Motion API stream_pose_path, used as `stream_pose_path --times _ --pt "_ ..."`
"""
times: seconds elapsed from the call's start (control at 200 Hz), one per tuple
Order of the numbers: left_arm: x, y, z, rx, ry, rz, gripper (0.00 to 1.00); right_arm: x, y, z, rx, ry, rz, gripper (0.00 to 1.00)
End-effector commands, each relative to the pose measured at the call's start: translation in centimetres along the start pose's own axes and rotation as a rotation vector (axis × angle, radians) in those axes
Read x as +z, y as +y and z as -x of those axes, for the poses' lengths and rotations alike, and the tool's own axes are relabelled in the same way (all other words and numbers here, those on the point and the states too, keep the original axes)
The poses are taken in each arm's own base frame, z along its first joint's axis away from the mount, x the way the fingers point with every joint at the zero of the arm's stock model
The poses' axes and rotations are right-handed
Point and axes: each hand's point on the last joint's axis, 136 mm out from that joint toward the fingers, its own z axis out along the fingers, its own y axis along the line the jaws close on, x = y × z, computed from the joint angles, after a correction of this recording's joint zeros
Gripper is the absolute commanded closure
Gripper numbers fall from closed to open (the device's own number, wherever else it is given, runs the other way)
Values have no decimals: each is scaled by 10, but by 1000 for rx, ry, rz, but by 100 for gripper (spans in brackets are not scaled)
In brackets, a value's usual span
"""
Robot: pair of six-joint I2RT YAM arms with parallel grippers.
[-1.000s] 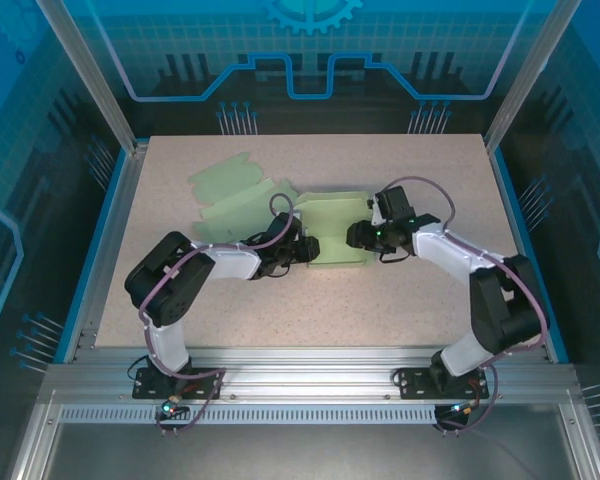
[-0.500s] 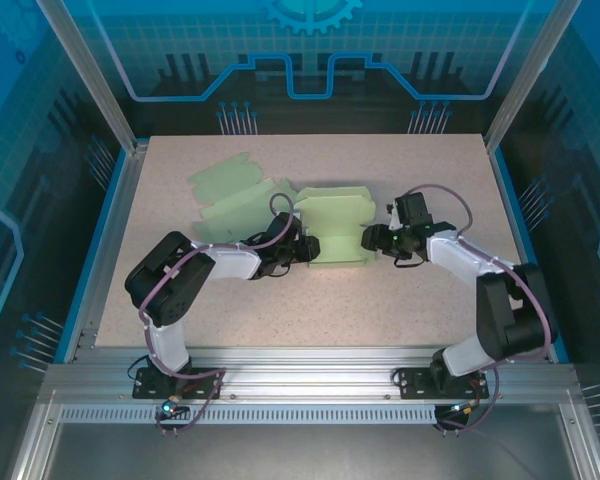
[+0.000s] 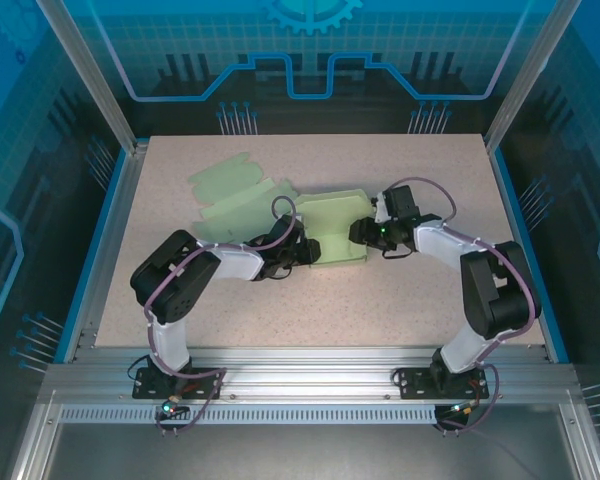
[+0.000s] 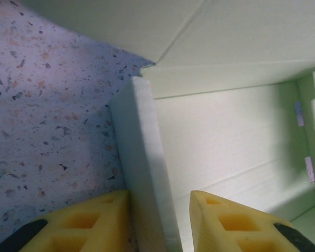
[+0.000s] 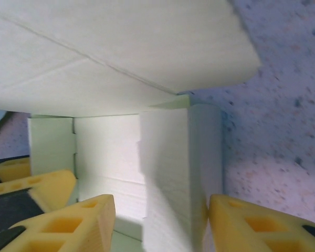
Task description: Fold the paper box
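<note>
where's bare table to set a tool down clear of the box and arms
Bare table along the near edge between the arm bases, and the far right corner beyond the right gripper. Crowded at centre: paper box with left gripper on it.

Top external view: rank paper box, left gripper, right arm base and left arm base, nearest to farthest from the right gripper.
1. paper box: wall between the right gripper fingers.
2. left gripper: box's left side.
3. right arm base: near right.
4. left arm base: near left.
</note>
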Motion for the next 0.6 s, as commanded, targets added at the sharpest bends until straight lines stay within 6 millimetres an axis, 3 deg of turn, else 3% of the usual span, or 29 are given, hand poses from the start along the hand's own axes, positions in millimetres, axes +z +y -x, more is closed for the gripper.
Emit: stream_pose_path --times 0.0,0.16,0.305,0.46,0.595 --pt "5 -9 0 2 6 -27 64 9 -2 -4 -18 34 -35 50" --pt "4 -10 0 8 3 -25 64 14 -10 -7 -23 52 -97 52" --pt "3 -7 0 6 1 -15 65 14 -28 -11 -71 68 -265 53" --pt "4 -3 0 6 -3 6 68 14 -48 -12 -150 86 -486 69" --pt "4 -1 3 1 -15 21 70 18 -54 -13 -222 106 -615 82"
